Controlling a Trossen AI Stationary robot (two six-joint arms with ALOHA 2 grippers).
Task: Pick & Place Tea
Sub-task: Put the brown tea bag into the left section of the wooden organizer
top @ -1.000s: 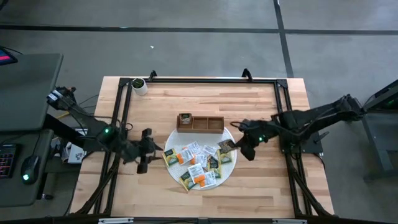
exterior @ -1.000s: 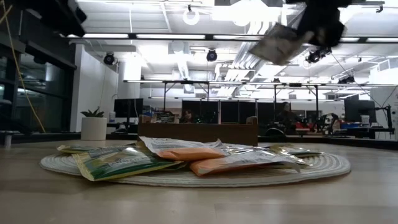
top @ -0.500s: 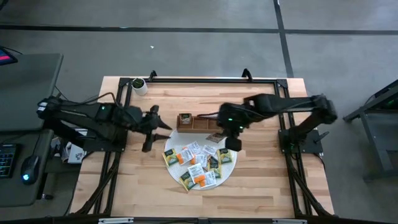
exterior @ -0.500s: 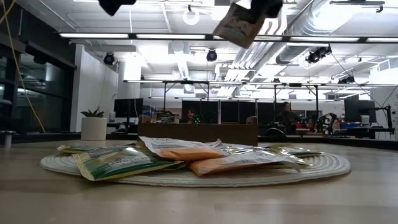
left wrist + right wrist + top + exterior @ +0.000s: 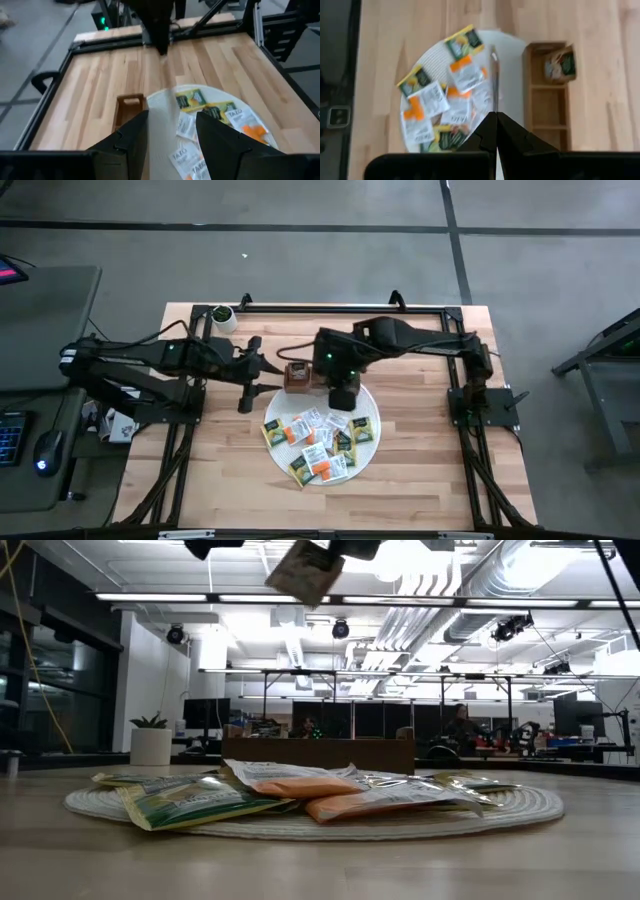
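A tea packet (image 5: 305, 570), pinched in the right gripper (image 5: 343, 392), is being swung leftward from 3 o'clock toward the tray (image 5: 298, 376); the left gripper (image 5: 245, 385) is hanging parted, empty, after having advanced.

Four cameras: one overhead, one at table level, one on each wrist.

The high view looks straight down from well above, taking in the whole table (image 5: 420, 470) and both arms. The low view sits at table-top height on the near edge, facing level across the round mat (image 5: 520, 808) close in front of it, into the room beyond. The left wrist view looks forward and down past its own fingers (image 5: 131, 135) toward the right across the table; the right wrist view points nearly straight down from close above. All four share the mat with its packets (image 5: 427, 102); they also share the wooden tray (image 5: 297, 375).
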